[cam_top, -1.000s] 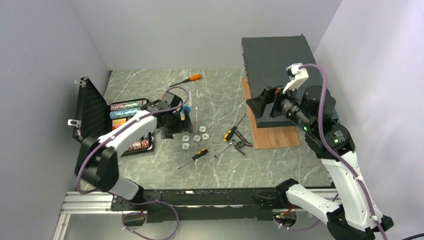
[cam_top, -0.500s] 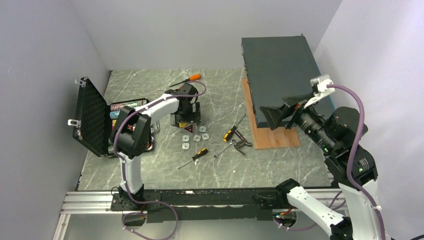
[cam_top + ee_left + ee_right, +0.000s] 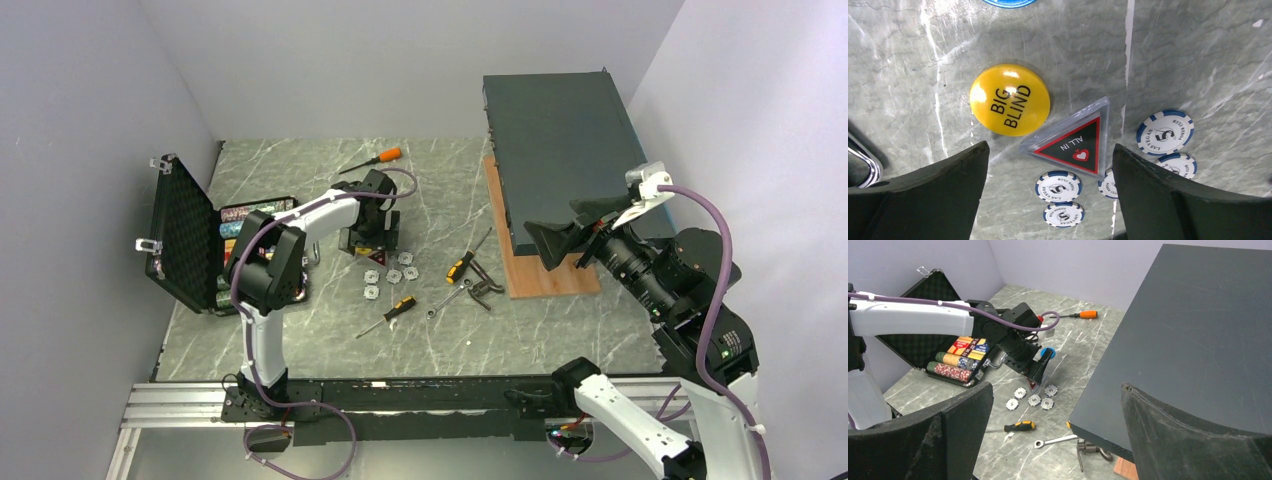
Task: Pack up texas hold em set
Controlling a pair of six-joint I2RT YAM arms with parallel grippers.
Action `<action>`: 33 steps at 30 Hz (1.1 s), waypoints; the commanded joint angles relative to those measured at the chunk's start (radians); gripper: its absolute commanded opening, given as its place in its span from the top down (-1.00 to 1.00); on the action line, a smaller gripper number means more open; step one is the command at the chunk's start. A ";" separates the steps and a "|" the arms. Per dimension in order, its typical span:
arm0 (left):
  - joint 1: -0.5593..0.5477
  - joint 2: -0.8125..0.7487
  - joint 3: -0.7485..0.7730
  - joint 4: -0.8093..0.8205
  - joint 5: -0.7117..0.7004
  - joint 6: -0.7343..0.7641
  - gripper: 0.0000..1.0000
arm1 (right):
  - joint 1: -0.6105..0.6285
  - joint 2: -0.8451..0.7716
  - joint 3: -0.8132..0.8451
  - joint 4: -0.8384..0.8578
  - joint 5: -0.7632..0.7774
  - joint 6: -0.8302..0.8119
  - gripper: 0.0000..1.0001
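The black case (image 3: 185, 235) stands open at the left, foam lid upright, with rows of coloured chips (image 3: 250, 215) inside; both also show in the right wrist view (image 3: 955, 365). My left gripper (image 3: 372, 240) is open and empty, low over loose pieces on the table. Below its fingers (image 3: 1050, 155) lie a yellow "BIG BLIND" disc (image 3: 1009, 99), a clear triangular "ALL IN" marker (image 3: 1073, 140) and several white-and-blue chips (image 3: 1164, 131). A blue disc (image 3: 1009, 2) shows at the top edge. My right gripper (image 3: 565, 235) is open and empty, raised by the near corner of the dark box.
A large dark rack box (image 3: 560, 140) lies on a wooden board (image 3: 550, 275) at the right. An orange-handled screwdriver (image 3: 372, 158) lies at the back. Two yellow-handled screwdrivers (image 3: 398, 308), a ratchet wrench (image 3: 450, 298) and a metal hook tool (image 3: 487, 288) lie mid-table.
My left arm has lowered its gripper over the loose discs and chips. My right arm has shifted only a little, still by the dark box.
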State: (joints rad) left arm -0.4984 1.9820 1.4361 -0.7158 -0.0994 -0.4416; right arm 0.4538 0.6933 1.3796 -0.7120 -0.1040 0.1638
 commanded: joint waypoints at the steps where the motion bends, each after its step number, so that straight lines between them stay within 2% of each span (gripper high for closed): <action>1: -0.002 0.017 0.034 -0.008 -0.001 0.016 -0.79 | -0.002 -0.008 -0.006 0.044 0.021 -0.011 -1.00; 13: -0.001 0.032 0.010 0.014 0.024 0.014 -0.56 | -0.002 0.004 -0.019 0.064 0.003 0.003 -1.00; 21: -0.002 0.037 0.001 0.018 0.026 0.019 -0.53 | -0.001 0.000 -0.027 0.071 0.003 0.005 -1.00; 24: -0.001 0.039 0.001 0.014 0.028 0.020 -0.43 | -0.002 0.004 -0.025 0.069 0.000 0.005 -1.00; 30: 0.000 0.001 -0.008 0.006 0.027 0.019 -0.03 | -0.001 -0.001 -0.029 0.072 0.001 0.005 -1.00; 33: -0.002 -0.049 0.003 -0.012 0.023 0.026 0.03 | -0.002 -0.001 -0.030 0.073 0.004 0.003 -1.00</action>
State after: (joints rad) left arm -0.4984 2.0045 1.4376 -0.7147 -0.0841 -0.4297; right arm 0.4538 0.6945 1.3556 -0.6987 -0.1047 0.1650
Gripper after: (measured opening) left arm 0.628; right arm 0.997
